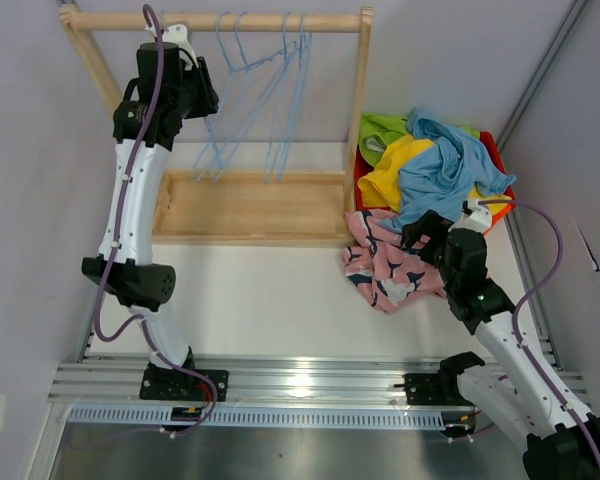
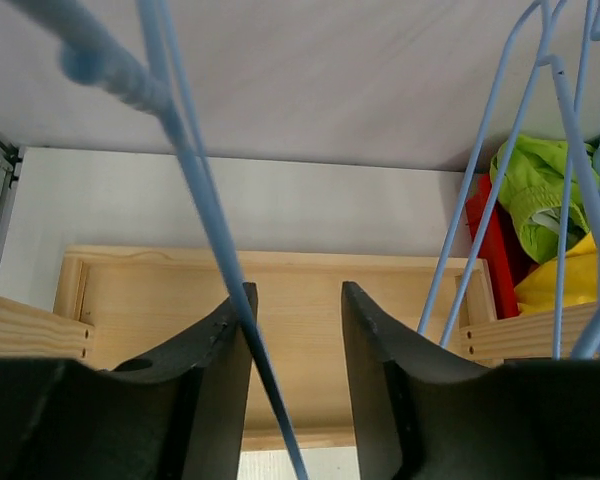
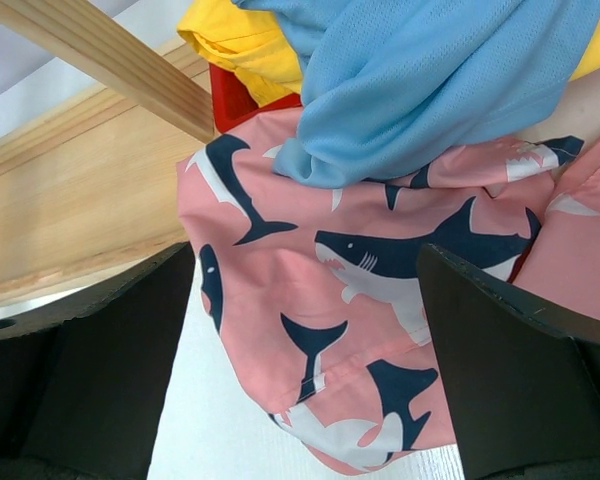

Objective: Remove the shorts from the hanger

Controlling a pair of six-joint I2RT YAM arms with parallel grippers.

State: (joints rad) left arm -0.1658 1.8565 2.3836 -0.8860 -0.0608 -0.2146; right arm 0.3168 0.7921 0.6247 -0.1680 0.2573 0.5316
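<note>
The shorts lie in a heap right of the rack. The pink pair with navy sharks (image 1: 385, 265) (image 3: 310, 300) is in front, with light blue (image 1: 450, 170) (image 3: 420, 80), yellow (image 1: 390, 175) (image 3: 240, 40) and lime green (image 1: 385, 130) (image 2: 535, 190) behind it. The rim of a red bin (image 1: 495, 160) shows at the far right. Several bare light-blue wire hangers (image 1: 270, 90) hang on the rail. My left gripper (image 1: 185, 75) (image 2: 298, 290) is up at the rail's left end, open. One hanger wire (image 2: 195, 180) rests against its left finger. My right gripper (image 1: 420, 232) (image 3: 305, 255) hangs open just above the pink shorts.
The wooden rack has a top rail (image 1: 110, 20), a flat base tray (image 1: 250, 205) and a right post (image 1: 358, 110) next to the heap. More hanger wires (image 2: 500, 170) hang right of my left fingers. Grey walls close in on both sides.
</note>
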